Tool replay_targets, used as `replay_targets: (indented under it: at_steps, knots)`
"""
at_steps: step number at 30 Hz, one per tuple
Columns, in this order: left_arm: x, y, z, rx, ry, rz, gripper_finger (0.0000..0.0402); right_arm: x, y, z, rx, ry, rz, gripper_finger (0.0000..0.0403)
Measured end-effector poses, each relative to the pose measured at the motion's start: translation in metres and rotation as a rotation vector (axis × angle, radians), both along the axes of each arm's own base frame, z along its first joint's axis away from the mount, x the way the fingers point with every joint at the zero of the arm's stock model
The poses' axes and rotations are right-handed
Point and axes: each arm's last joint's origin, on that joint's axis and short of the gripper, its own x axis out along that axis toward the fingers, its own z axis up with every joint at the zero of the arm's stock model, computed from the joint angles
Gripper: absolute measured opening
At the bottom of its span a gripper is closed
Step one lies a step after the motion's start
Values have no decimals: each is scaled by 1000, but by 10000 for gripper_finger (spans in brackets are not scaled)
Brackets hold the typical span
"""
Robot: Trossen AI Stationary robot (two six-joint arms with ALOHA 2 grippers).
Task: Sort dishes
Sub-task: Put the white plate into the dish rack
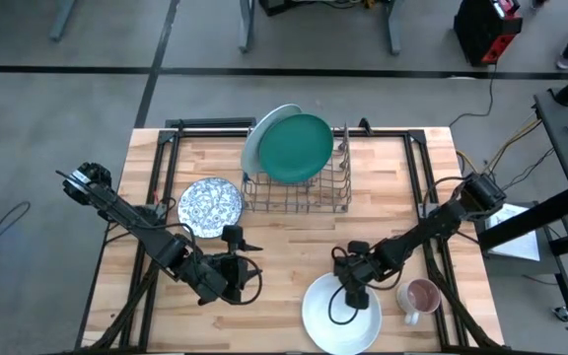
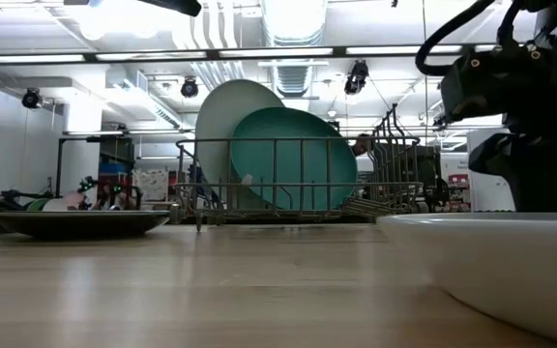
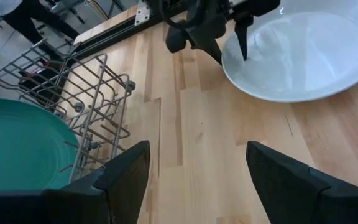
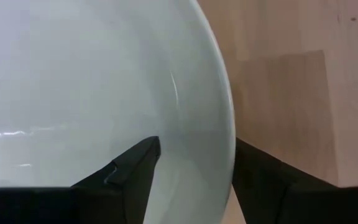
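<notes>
We see the right gripper [image 4: 191, 165] with its fingers parted astride the white plate's [image 4: 92, 81] rim, near right; the left gripper [image 3: 194, 177] hangs open, empty, near left.

Bare wood is lying open across the table [image 1: 284, 242] centre, between the wire rack [image 1: 299, 187] and the white plate [image 1: 341, 314]. Rack with the teal-green plate [image 1: 294, 148] and mint plate [image 1: 259, 133] is blocking the far middle. Speckled dish [image 1: 210, 206] is sitting just left of the rack. Left gripper [image 1: 248, 264] is crowding the near-left. Right gripper [image 1: 353, 294] is straddling the white plate's rim; mug [image 1: 420, 296] is closing off the near-right.
</notes>
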Motion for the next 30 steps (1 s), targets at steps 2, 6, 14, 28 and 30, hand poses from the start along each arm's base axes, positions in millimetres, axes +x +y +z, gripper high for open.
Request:
replay_targets:
  at_steps: [2, 6, 14, 28, 30]
  knots:
    - [0, 0, 0, 2, -2, 3, 255, 2, 1, -2, -3, -9, 1, 179]
    - [2, 2, -1, -4, -13, 11, 255, 6, 0, -2, -31, -65, -24, 147]
    - [17, 3, -19, 10, -2, 39, 255, 12, -4, -2, -15, -102, -58, 34]
    - [27, 10, -20, -43, -6, 38, 256, 20, -14, 3, -205, -235, -73, 27]
    - [29, 9, -17, -112, -27, 24, 256, 20, -17, 5, -257, -260, -85, 27]
